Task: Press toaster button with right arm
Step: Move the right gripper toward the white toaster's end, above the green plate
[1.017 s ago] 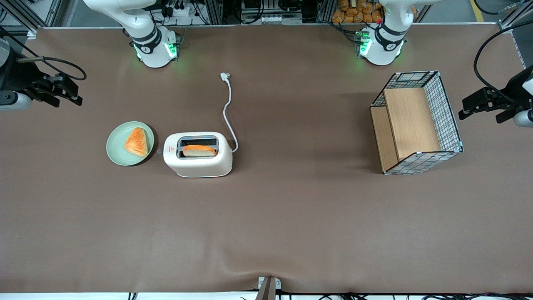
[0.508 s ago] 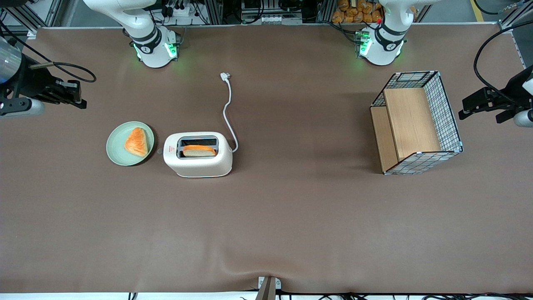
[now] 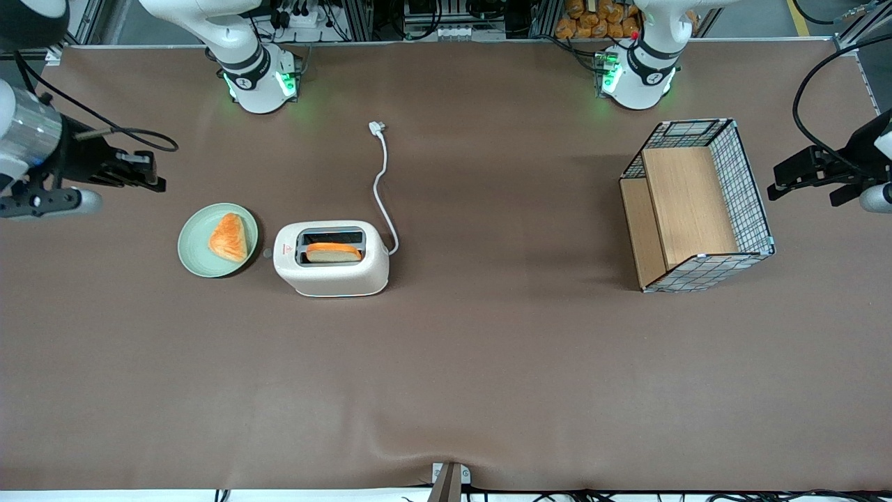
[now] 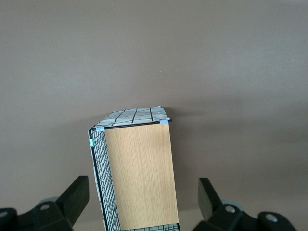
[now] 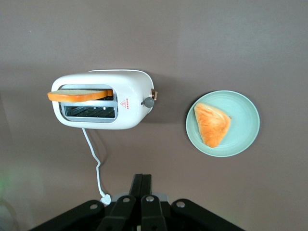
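The cream-white toaster (image 3: 332, 259) (image 5: 105, 100) stands on the brown table with a slice of toast (image 3: 333, 252) (image 5: 79, 95) in one slot. Its small round button (image 5: 148, 102) (image 3: 267, 254) sticks out of the narrow end that faces the green plate (image 3: 194, 246). The right arm's black gripper (image 3: 155, 178) (image 5: 142, 182) hangs high above the table toward the working arm's end, farther from the front camera than the plate and well apart from the toaster. Its two fingers are pressed together, holding nothing.
A pastry (image 3: 229, 237) (image 5: 212, 123) lies on the green plate (image 5: 244, 110) beside the toaster's button end. The white cord and plug (image 3: 377, 127) (image 5: 104, 198) trail away from the toaster. A wire basket with wooden boards (image 3: 697, 205) (image 4: 138, 168) stands toward the parked arm's end.
The right arm's gripper has moved inward over the table, toward the plate and toaster, and slightly nearer the front camera. Toaster, plate and basket have not moved.
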